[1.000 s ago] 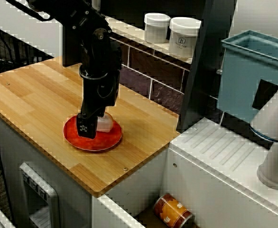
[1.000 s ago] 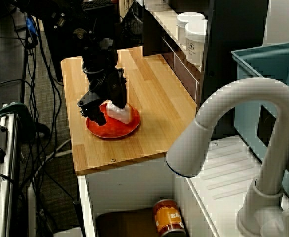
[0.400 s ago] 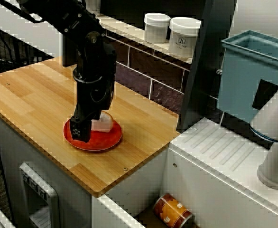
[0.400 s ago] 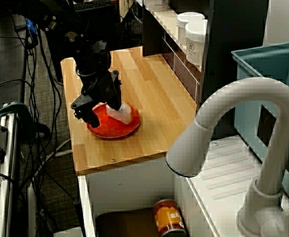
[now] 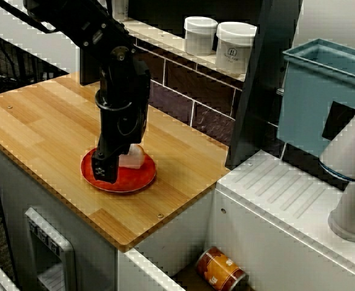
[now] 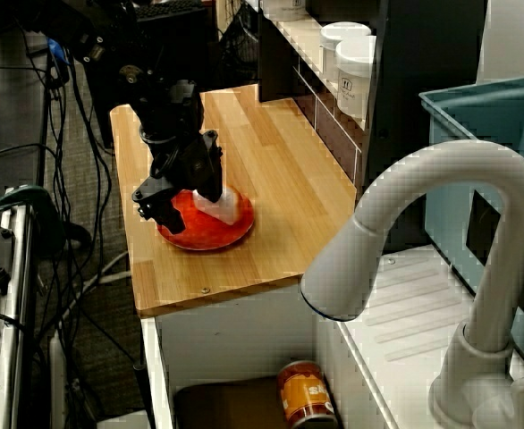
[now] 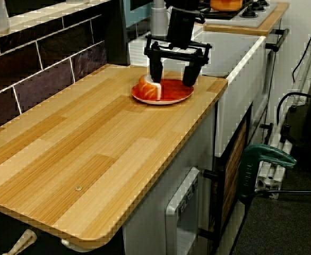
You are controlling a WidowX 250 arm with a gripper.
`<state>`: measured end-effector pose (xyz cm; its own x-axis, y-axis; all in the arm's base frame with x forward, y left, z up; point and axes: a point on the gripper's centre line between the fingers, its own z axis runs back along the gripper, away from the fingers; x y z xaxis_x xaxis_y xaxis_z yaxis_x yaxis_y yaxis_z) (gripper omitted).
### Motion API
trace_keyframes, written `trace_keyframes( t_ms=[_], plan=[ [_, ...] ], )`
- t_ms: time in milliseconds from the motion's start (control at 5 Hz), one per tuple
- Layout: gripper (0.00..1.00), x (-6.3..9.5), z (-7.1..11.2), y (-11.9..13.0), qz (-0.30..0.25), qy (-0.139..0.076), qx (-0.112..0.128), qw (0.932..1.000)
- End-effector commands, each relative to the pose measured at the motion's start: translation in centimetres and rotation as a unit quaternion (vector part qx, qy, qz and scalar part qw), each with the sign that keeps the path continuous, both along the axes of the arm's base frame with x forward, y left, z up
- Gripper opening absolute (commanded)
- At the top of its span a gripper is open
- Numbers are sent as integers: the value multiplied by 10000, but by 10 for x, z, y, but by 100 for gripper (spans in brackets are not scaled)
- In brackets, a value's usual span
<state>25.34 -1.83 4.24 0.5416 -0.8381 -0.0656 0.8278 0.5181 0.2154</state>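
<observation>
One black robot claw [image 7: 173, 76] stands over one round red plate [image 7: 172, 96], which carries one small piece of toy food, white with an orange top [image 7: 148, 87]. Two white lidded jars [image 5: 200, 35] [image 5: 235, 46] sit on the tiled ledge at the back. One orange tin [image 5: 221, 270] lies on its side in the gap below, and one pale blue bin [image 5: 323, 97] and one white tap [image 6: 423, 223] stand beyond the dark post.

In the view along the wooden bench [image 7: 92, 154], the plate sits at the far end, close to the right-hand open edge and near the end towards the sink. A long stretch of bare wood lies on the near side, and the tiled wall bounds the left.

The claw is spread wide and grips nothing. Its fingers point down at either side of the plate. The food lies on the plate's left part, just in front of the left finger and well apart from the right one. Whether that finger touches it cannot be told.
</observation>
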Motion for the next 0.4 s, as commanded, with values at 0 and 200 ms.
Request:
trace_keyframes(
  t_ms=[0,200],
  plan=[
    [100,-3,14,0,-83,-38,-76,9999],
    [100,-9,14,0,-136,20,-59,9999]
  ],
)
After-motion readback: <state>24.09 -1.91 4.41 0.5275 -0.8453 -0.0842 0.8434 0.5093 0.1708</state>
